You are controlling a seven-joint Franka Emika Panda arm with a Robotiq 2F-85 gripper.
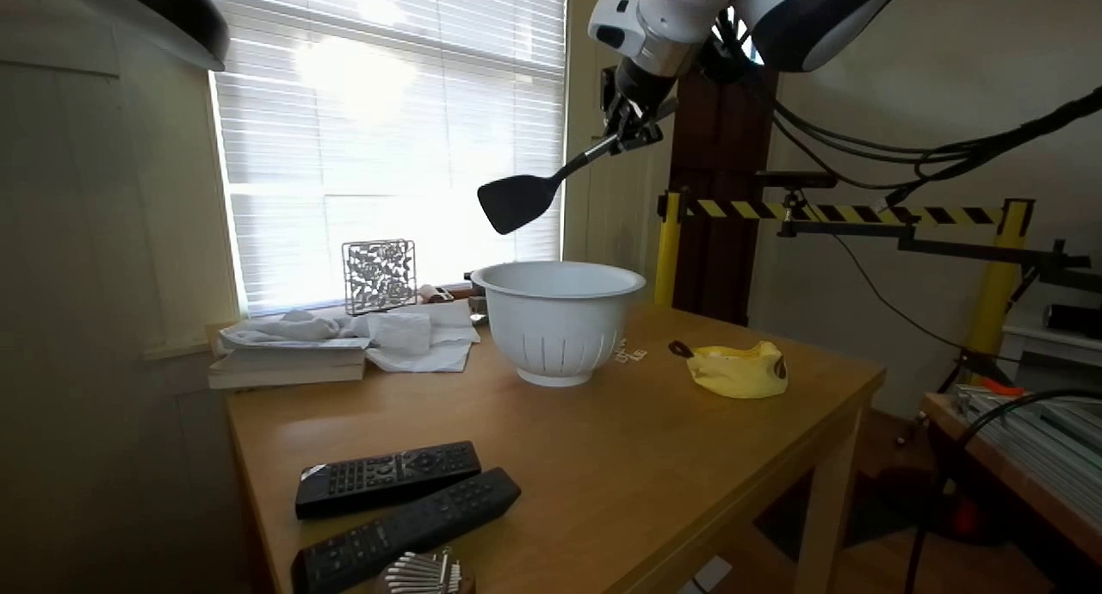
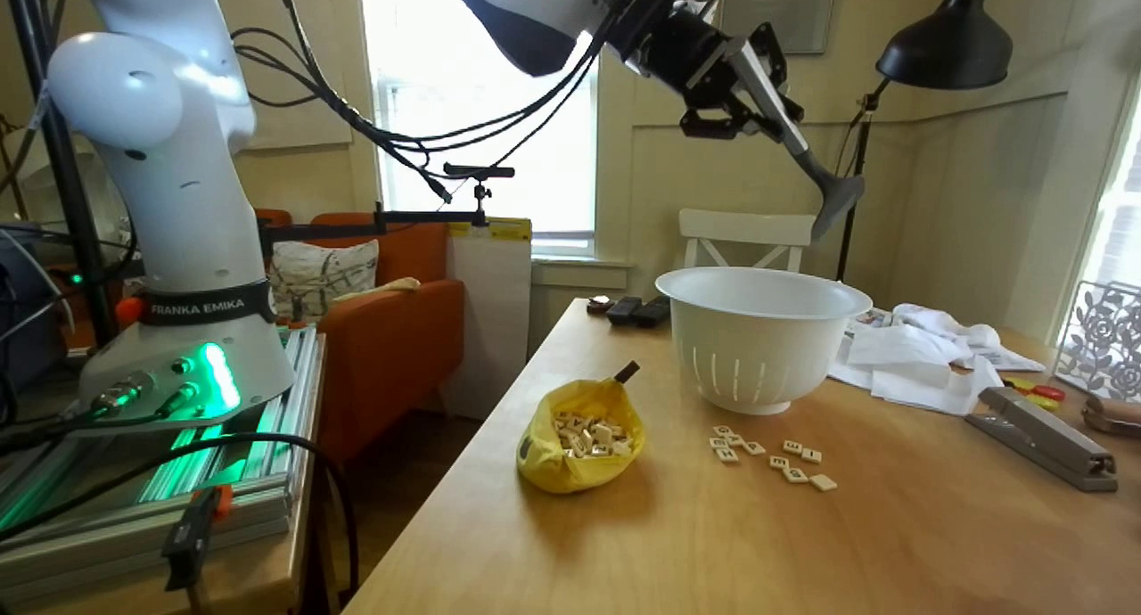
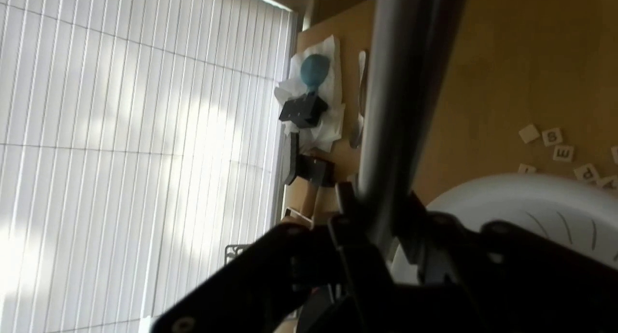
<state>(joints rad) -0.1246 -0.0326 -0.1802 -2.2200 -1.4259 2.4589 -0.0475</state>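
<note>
Spatula (image 1: pixel 521 201) hangs in the air above the white colander (image 1: pixel 555 336), well clear of its rim and pinched in the hand (image 1: pixel 628 133). The fingers are closed on the grey handle (image 2: pixel 771 96) partway along, and its tail end sticks out past them, high above the colander. Its long axis slants in both exterior views, with the handle end up and the dark blade (image 2: pixel 836 207) down, so the spatula points downward and outward from the hand, the blade lowest and nearest the colander. In an exterior view the blade's broad face shows, one edge dropping toward the colander. In the wrist view the handle runs close to upright, leaning a little, with part of the colander to its lower right.

On the bench (image 1: pixel 603 473), letter tiles (image 2: pixel 779 463) lie scattered near the colander's foot, and a yellow bag (image 2: pixel 570 474) holding more tiles sits a little farther from it. Two black remotes (image 1: pixel 392 475) lie well apart from the colander, on roughly the opposite side from the tiles. Crumpled white paper or cloth (image 2: pixel 936 370) lies near the colander, with a stapler (image 2: pixel 1043 432) farther off.
</note>
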